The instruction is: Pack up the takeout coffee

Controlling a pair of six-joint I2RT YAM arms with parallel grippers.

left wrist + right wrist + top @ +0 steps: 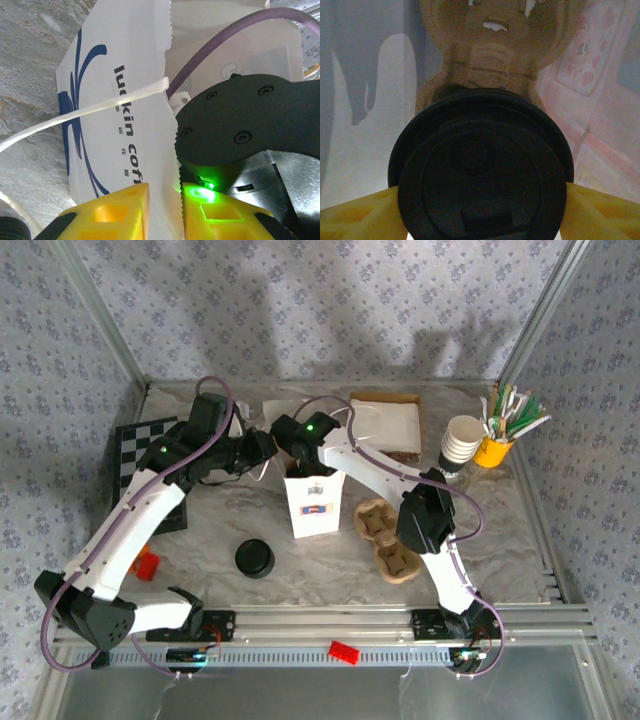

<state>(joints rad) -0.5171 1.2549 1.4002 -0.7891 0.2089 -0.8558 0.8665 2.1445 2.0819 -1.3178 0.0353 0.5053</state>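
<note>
Left gripper (165, 210) astride bag (115, 75) edge, right gripper (482, 200) astride takeout coffee (480, 165), hold unclear, carrier (490, 50) beyond

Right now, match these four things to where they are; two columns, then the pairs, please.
1 paper bag
2 takeout coffee
3 loose black lid
4 stack of white cups

A far right, beside the straws
B between the right gripper's yellow fingers
C edge between the left gripper's open fingers
D left of and below the bag in the top view

Pairs: 1-C, 2-B, 3-D, 4-A
</note>
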